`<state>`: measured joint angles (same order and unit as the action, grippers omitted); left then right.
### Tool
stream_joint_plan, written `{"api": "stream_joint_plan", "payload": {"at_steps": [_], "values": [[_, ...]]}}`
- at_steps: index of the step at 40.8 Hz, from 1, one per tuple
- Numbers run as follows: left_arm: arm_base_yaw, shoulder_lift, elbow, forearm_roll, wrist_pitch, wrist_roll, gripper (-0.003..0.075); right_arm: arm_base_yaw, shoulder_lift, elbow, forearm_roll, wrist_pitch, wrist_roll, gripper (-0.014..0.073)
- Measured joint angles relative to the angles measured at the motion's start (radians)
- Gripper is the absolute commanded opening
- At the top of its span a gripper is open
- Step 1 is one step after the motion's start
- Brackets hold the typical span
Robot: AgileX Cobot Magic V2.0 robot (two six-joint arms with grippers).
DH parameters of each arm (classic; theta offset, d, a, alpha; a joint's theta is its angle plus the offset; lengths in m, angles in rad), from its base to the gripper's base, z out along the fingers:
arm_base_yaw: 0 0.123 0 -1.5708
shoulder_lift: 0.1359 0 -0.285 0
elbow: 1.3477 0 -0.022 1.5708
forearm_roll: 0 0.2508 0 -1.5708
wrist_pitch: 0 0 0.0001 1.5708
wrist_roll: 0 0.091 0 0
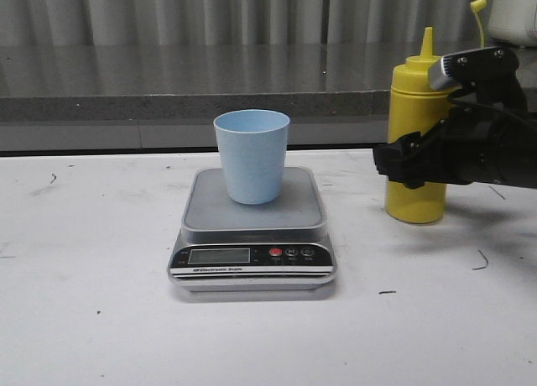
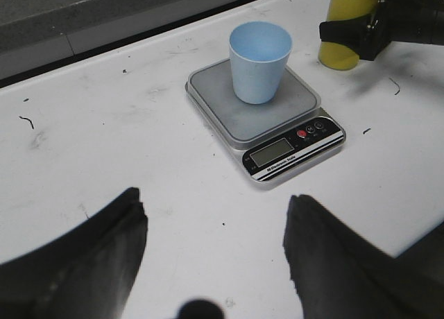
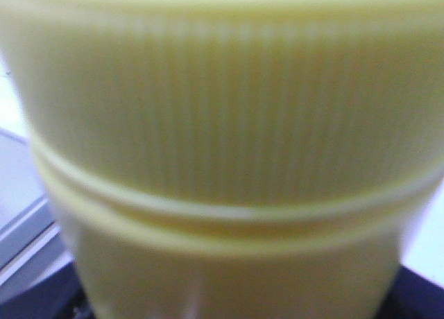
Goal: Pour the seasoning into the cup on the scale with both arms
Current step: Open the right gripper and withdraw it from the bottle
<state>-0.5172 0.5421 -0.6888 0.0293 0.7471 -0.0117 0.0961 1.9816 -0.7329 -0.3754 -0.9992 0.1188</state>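
Right gripper (image 1: 411, 164) is in around the yellow seasoning bottle (image 1: 413, 109), fingers either side of its mid-body, though whether they've actually pinched down on it I can't tell; the right wrist view is nothing but blurred ribbed yellow plastic, so it's right up against it. The bottle stands upright on the white table (image 1: 84, 302), just to the right of the scale (image 1: 252, 256), nozzle uncapped with the little cap dangling on its tether. I'd judge it soft-walled and squeezy: grip too hard and it spurts early, so the mid-body hold looks sensible, firm but gentle. Out from there, the light blue cup (image 1: 252, 155) sits upright on the scale's steel platform, likely very light and easy to knock over. Left gripper (image 2: 215, 253) hangs back well short of the scale, fingers spread wide, holding nothing. Count: one bottle, one cup, one scale, two grippers
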Motion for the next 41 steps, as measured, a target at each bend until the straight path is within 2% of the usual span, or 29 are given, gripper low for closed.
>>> {"api": "stream_joint_plan", "payload": {"at_steps": [3,11,20,27,36,38,41], "values": [[0.000,0.000,0.000,0.000,0.000,0.000,0.0419,0.000,0.008,-0.002,0.007,-0.014,-0.002,0.0394],[0.000,0.000,0.000,0.000,0.000,0.000,0.0419,0.000,0.010,-0.002,0.012,-0.017,-0.002,0.0618],[0.000,0.000,0.000,0.000,0.000,0.000,0.0419,0.000,-0.039,0.015,0.019,0.008,-0.002,0.0602],[0.000,0.000,0.000,0.000,0.000,0.000,0.0419,0.000,-0.152,0.084,0.019,0.110,-0.002,0.0602],[0.000,0.000,0.000,0.000,0.000,0.000,0.0419,0.000,-0.344,0.193,0.021,0.326,0.095,0.0602],[0.000,0.000,0.000,0.000,0.000,0.000,0.0419,0.000,-0.399,0.205,0.016,0.404,0.128,0.0602],[0.000,0.000,0.000,0.000,0.000,0.000,0.0419,0.000,-0.509,0.213,0.002,0.596,0.166,0.0602]]}}
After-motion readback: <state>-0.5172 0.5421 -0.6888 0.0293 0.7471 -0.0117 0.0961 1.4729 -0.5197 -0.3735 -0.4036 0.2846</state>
